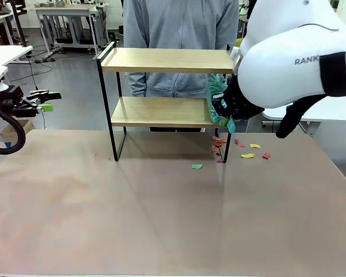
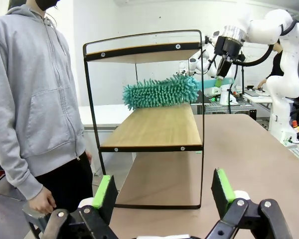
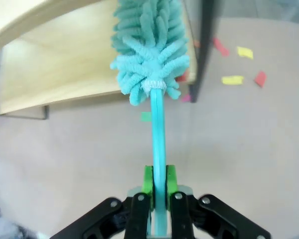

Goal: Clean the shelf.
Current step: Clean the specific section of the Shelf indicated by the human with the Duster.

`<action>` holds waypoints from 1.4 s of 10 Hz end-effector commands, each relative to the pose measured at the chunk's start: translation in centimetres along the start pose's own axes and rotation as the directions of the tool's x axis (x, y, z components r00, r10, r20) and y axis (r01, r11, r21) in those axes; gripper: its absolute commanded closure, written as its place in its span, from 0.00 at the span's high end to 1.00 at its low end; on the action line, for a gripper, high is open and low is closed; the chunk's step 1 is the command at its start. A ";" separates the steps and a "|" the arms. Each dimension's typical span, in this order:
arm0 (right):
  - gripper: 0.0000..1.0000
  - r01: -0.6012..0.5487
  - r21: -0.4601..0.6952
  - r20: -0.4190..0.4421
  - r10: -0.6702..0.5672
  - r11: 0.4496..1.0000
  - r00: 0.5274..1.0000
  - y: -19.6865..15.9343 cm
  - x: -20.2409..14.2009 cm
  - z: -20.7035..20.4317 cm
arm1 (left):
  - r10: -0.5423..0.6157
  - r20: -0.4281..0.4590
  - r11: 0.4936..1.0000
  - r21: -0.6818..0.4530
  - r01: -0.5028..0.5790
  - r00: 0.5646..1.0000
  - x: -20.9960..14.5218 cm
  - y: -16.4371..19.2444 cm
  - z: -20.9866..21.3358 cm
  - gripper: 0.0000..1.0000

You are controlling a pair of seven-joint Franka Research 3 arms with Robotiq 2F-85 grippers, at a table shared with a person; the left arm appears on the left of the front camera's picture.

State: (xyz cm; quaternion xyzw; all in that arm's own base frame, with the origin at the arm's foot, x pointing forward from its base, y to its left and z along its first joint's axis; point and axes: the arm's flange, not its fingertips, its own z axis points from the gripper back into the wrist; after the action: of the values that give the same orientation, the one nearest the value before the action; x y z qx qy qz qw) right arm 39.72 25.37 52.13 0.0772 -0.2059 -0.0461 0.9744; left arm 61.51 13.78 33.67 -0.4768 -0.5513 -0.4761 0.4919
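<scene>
The shelf [image 1: 161, 60] stands at the table's far middle, two light wooden boards in a black frame [image 2: 142, 55]. A teal fluffy duster [image 1: 218, 91] lies over the right end of the lower board [image 3: 60, 64]; its head [image 2: 162, 91] rests just above the wood. My right gripper [image 3: 158, 181] is shut on the duster's teal handle [image 3: 158, 134], beside the shelf's right legs [image 1: 224, 108]. My left gripper [image 1: 48, 101] hovers far left, off the table edge, open and empty [image 2: 163, 191], facing the shelf's end.
Red, yellow and green paper scraps [image 1: 248, 150] lie on the table by the shelf's right front leg, one green scrap [image 1: 196, 166] farther forward. A person in a grey hoodie [image 1: 179, 34] stands behind the shelf. The brown table [image 1: 161, 219] stretches wide in front.
</scene>
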 end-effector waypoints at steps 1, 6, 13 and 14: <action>0.13 -0.146 0.168 -0.009 0.149 0.975 0.989 -1.0 -1.7 1.2 | -0.013 0.004 1.000 0.003 0.013 1.000 0.3 -0.1 0.0 1.00; 0.13 -0.342 0.372 -0.073 0.395 0.863 0.916 -2.7 -3.0 2.9 | -0.013 0.004 1.000 0.003 0.013 1.000 0.3 -0.1 0.0 1.00; 0.13 -0.604 0.566 -0.177 0.799 0.560 0.575 -11.5 -8.5 6.5 | -0.013 0.004 1.000 0.003 0.013 1.000 0.3 -0.1 0.0 1.00; 0.13 -0.611 0.574 -0.205 0.818 0.545 0.538 -13.5 -8.8 7.5 | -0.013 0.004 1.000 0.003 0.013 1.000 0.3 -0.1 0.0 1.00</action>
State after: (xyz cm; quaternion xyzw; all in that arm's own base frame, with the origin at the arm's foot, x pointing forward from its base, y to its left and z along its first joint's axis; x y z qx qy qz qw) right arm 28.01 14.82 52.44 0.2229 0.0056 0.4118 0.8835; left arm 61.51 13.78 33.67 -0.4768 -0.5514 -0.4761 0.4919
